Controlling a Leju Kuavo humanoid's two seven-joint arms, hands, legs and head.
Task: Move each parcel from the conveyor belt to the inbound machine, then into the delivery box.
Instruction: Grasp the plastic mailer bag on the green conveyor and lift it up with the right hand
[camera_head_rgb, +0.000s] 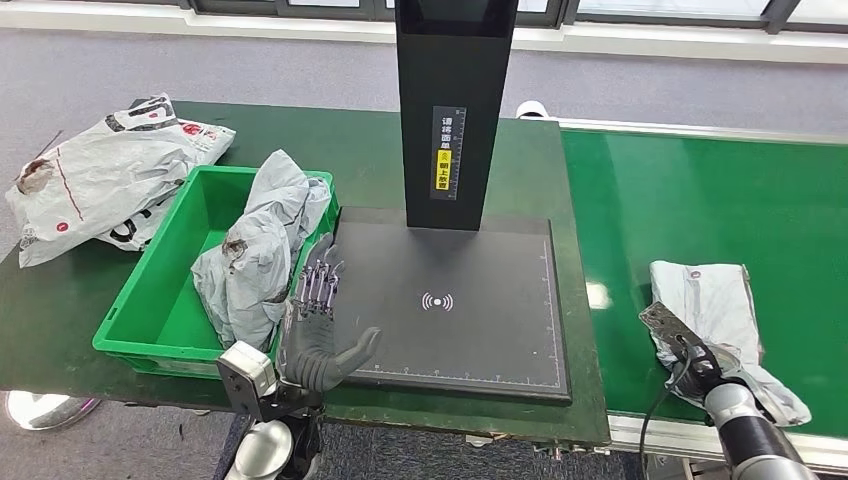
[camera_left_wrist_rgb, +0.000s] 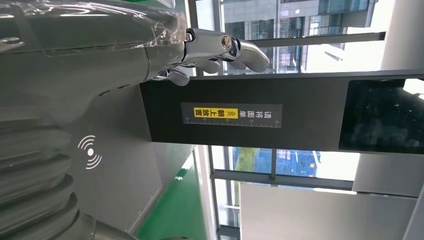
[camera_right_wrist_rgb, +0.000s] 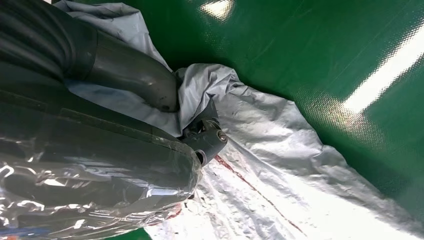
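A crumpled grey plastic parcel (camera_head_rgb: 715, 300) lies on the green conveyor belt (camera_head_rgb: 700, 200) at the right. My right hand (camera_head_rgb: 685, 355) rests on its near end. In the right wrist view the thumb (camera_right_wrist_rgb: 150, 85) and a finger pinch a fold of the parcel (camera_right_wrist_rgb: 270, 150). My left hand (camera_head_rgb: 318, 330) is open with its fingers stretched out. It hovers at the left edge of the inbound machine's black plate (camera_head_rgb: 480, 320), beside the green delivery box (camera_head_rgb: 160, 300). A second grey parcel (camera_head_rgb: 255, 260) sits in that box, draped over its right wall.
The machine's black column (camera_head_rgb: 452, 110) rises from the back of the plate, also in the left wrist view (camera_left_wrist_rgb: 250, 117). More white and grey parcels (camera_head_rgb: 100, 170) are heaped on the dark green table left of the box. The table's front edge is close to both arms.
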